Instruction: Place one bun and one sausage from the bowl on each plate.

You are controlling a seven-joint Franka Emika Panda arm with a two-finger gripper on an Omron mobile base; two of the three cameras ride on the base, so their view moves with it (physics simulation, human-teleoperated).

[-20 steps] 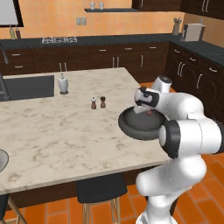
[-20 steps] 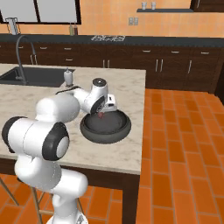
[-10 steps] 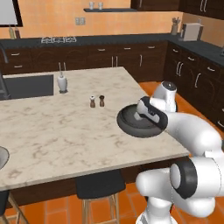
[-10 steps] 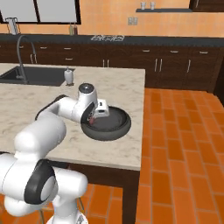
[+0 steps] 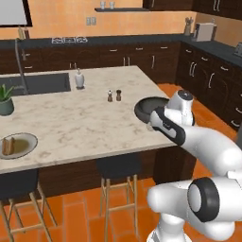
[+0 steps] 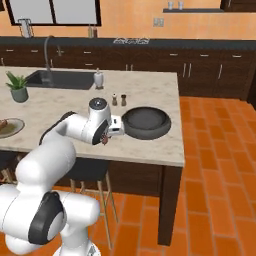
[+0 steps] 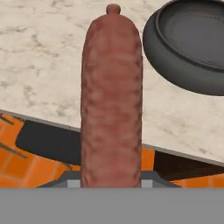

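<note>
My gripper (image 6: 106, 138) is shut on a reddish-brown sausage (image 7: 111, 100), which runs up the middle of the hand view and hides the fingertips. The gripper (image 5: 152, 126) hangs over the counter's front edge, just left of the dark bowl (image 6: 146, 123). What shows of the bowl (image 7: 192, 43) (image 5: 150, 107) holds nothing. An olive-centred plate (image 5: 21, 147) with a tan bun (image 5: 8, 145) on it lies far to the left on the counter. That plate (image 6: 11, 129) sits at the picture's left edge in the right base view.
Salt and pepper shakers (image 5: 114, 95) stand behind the bowl. Farther back are a soap dispenser (image 5: 79, 79), a sink (image 5: 40, 82) and a potted plant (image 5: 5, 99). Bar stools (image 5: 118, 166) stand under the counter's front edge, over orange tile floor.
The gripper has come up out of the bowl with the sausage and moved left to the counter's front edge. Both base views have shifted, bringing the left plate further into view.
</note>
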